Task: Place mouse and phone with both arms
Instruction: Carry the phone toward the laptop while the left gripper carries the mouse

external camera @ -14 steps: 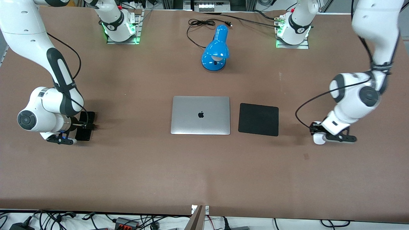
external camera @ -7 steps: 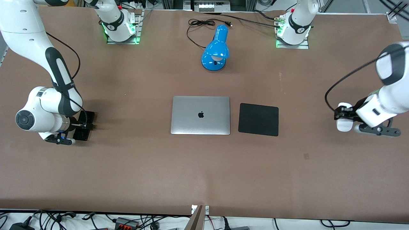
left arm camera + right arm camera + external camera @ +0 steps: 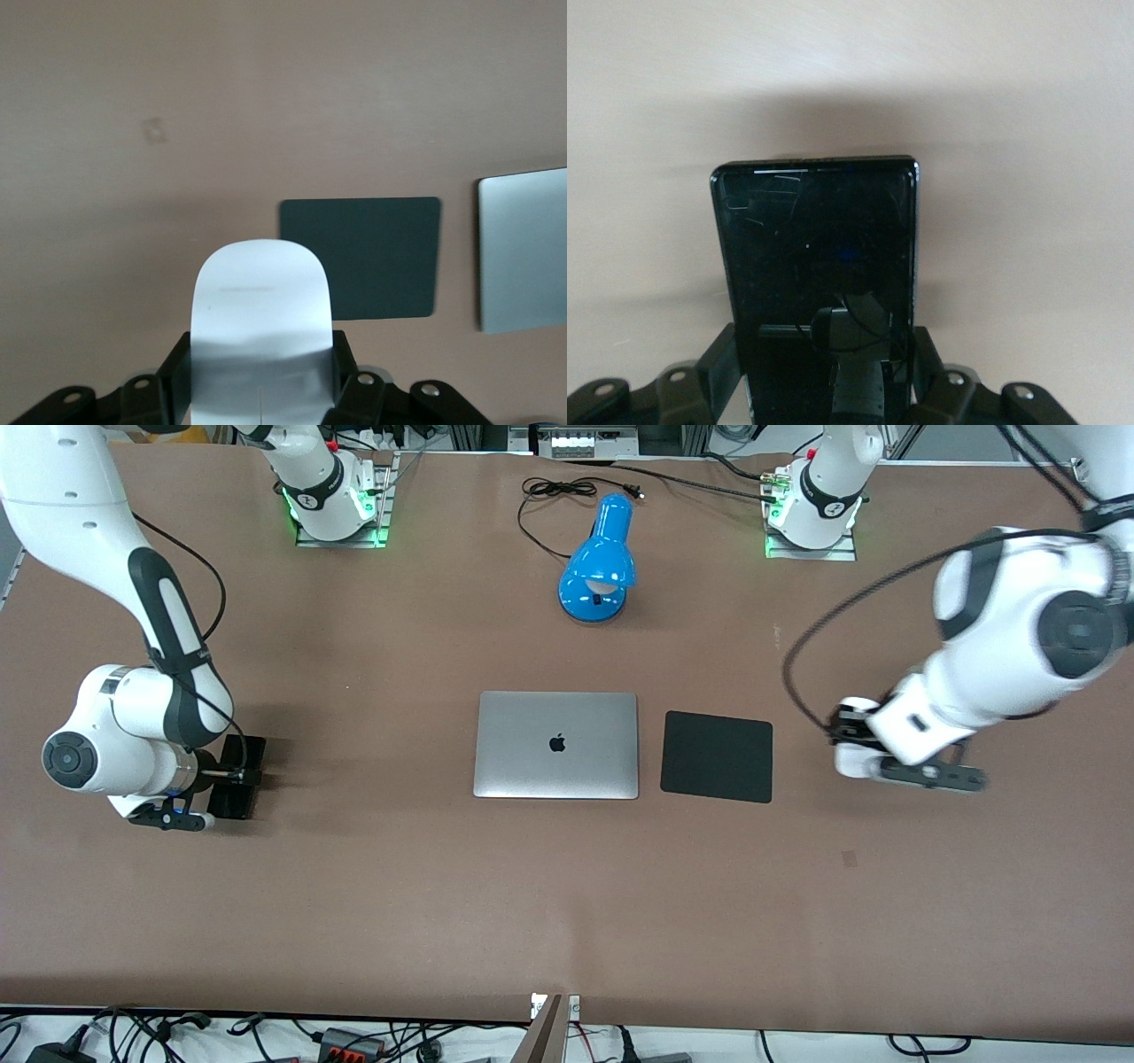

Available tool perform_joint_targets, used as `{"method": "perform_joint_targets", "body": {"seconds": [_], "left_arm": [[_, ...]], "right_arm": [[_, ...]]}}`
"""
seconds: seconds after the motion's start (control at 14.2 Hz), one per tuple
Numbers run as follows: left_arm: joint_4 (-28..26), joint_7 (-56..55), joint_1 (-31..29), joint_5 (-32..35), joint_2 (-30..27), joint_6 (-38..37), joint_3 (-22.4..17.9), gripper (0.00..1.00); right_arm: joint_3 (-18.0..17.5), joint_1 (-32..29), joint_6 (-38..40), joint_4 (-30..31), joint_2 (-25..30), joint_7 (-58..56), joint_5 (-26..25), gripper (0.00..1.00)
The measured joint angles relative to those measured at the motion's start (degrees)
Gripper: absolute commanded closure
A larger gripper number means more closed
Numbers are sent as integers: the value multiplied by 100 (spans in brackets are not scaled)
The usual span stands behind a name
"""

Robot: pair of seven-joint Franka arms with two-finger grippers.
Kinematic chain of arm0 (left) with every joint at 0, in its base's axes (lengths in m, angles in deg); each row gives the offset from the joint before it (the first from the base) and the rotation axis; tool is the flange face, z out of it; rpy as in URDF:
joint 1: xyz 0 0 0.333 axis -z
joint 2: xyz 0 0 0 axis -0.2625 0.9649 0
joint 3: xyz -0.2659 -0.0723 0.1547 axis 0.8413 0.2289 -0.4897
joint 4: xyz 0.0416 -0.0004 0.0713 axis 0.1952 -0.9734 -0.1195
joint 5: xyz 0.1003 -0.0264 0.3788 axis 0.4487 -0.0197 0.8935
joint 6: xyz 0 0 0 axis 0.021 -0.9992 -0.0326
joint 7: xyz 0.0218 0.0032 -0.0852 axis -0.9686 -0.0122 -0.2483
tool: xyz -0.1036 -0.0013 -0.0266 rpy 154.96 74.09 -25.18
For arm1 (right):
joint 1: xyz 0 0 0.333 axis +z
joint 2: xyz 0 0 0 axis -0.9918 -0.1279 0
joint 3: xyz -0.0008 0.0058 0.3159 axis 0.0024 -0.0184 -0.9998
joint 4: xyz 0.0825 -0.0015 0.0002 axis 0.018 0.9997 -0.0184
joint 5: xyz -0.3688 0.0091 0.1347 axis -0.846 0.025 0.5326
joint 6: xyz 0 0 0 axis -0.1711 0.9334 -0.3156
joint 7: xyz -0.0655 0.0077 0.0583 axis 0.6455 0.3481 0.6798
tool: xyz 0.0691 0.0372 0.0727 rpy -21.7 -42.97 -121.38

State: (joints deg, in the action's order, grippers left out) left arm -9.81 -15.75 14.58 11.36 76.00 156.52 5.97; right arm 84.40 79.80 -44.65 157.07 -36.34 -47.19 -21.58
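My left gripper (image 3: 852, 746) is shut on the white mouse (image 3: 850, 760) and holds it in the air over bare table, beside the black mouse pad (image 3: 717, 756) toward the left arm's end. In the left wrist view the mouse (image 3: 261, 305) sits between the black fingers (image 3: 177, 372), with the mouse pad (image 3: 363, 255) partly behind it. My right gripper (image 3: 232, 775) is shut on the black phone (image 3: 237, 778) low at the table near the right arm's end. In the right wrist view the phone (image 3: 818, 257) sits between the fingers (image 3: 718, 363).
A closed silver laptop (image 3: 556, 745) lies mid-table beside the mouse pad. A blue desk lamp (image 3: 599, 561) with its black cord lies farther from the camera. The arm bases (image 3: 337, 505) stand along the table's top edge.
My left gripper lifted the mouse higher, swung toward the table's end, then came back toward the mouse pad. My right gripper with the phone has barely moved.
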Motion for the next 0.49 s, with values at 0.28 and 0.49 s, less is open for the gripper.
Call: {"method": "perform_joint_targets", "body": {"seconds": [0.28, 0.49], "left_arm": [[-961, -448, 267, 0, 79, 1482, 49, 68], [-1893, -645, 472, 0, 259, 3003, 52, 67]], "right_arm": [[-41, 610, 158, 6, 206, 314, 8, 52], [-61, 1179, 148, 45, 173, 1091, 8, 52]]}}
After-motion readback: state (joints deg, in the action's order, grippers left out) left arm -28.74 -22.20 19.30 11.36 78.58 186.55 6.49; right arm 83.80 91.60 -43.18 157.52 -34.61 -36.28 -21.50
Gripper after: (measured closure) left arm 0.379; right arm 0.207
